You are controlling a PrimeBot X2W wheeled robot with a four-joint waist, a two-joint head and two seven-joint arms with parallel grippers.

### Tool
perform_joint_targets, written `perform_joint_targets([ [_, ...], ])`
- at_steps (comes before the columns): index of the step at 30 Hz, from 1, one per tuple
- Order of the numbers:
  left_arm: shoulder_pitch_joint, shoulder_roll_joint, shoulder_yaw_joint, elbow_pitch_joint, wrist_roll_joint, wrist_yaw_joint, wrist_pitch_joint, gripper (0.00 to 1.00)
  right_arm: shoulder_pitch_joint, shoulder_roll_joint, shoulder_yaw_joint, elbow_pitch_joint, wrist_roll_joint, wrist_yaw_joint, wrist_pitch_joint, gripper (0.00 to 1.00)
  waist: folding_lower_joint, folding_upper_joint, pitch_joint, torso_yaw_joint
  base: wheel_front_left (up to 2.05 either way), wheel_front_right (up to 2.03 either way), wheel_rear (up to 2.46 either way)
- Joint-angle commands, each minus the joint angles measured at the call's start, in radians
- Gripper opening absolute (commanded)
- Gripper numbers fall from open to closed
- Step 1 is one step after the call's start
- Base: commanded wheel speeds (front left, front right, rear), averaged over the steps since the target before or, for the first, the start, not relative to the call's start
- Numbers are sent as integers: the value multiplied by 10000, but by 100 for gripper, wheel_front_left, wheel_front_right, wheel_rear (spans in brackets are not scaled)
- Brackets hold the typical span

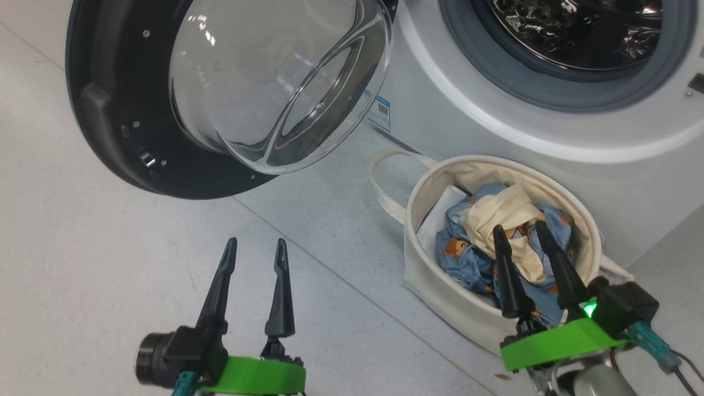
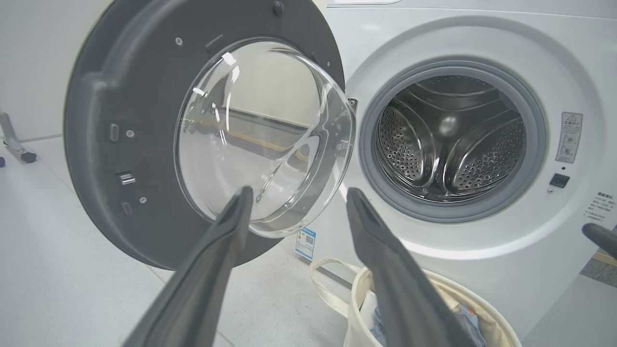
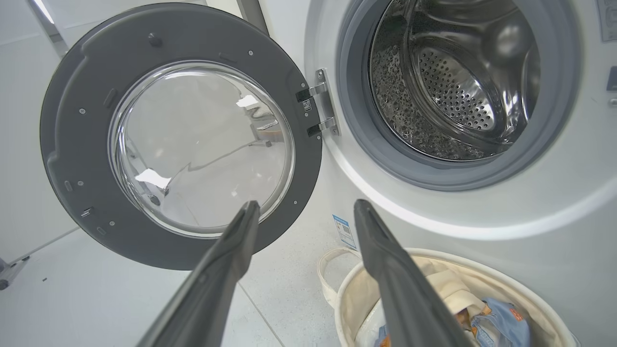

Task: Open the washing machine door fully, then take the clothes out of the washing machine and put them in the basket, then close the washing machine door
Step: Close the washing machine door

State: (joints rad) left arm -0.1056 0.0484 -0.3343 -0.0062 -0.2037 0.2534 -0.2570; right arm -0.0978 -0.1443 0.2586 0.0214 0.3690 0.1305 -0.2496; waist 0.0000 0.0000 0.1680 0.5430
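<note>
The white washing machine (image 1: 495, 126) stands at the upper right, its steel drum (image 2: 448, 140) bare inside. The washing machine door (image 1: 110, 99) hangs swung wide to the left, its glass porthole (image 1: 275, 82) bulging toward me. Below the drum mouth sits the cream basket (image 1: 440, 286), and the clothes (image 1: 467, 258), blue bear print with cream cloth, lie inside it. My right gripper (image 1: 522, 231) hovers open over the basket, empty. Over the floor to the left, my left gripper (image 1: 257, 245) is open and empty, well short of the door.
Grey tiled floor (image 1: 82, 264) spreads left and front of the washer. A blue label (image 1: 378, 113) sits low on the washer front. The door hinge (image 3: 318, 108) shows at the left of the drum mouth. A metal stand foot (image 2: 17, 149) rests far left.
</note>
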Motion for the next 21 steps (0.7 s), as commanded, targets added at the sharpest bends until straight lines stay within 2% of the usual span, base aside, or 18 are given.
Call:
perform_joint_targets([
  [1,-137,18,460,-257,100,-102,-47,100,48,93,139,-413,-111,2,-122,100,0,0,-26,-12,0,0,0],
  [9,-5,18,1090,-87,3,-500,-47,100,323,190,-34,-525,-241,2,-122,100,0,0,-51,-46,0,0,0],
  [10,-12,18,1159,-123,-12,-580,-47,20,341,197,-51,-535,-255,2,-122,100,0,0,-51,-47,0,0,0],
  [11,-13,18,1228,-162,-34,-677,-47,0,358,208,-66,-546,-266,2,-122,100,0,0,-50,-49,0,0,0],
  [17,1,18,1944,-713,-383,-1097,-47,0,403,239,59,-600,-314,2,-122,100,0,0,-12,-118,0,0,0],
  [21,23,85,3156,-1154,-397,-1597,-47,0,342,144,281,-644,-322,2,-122,100,0,0,112,-318,0,0,0],
])
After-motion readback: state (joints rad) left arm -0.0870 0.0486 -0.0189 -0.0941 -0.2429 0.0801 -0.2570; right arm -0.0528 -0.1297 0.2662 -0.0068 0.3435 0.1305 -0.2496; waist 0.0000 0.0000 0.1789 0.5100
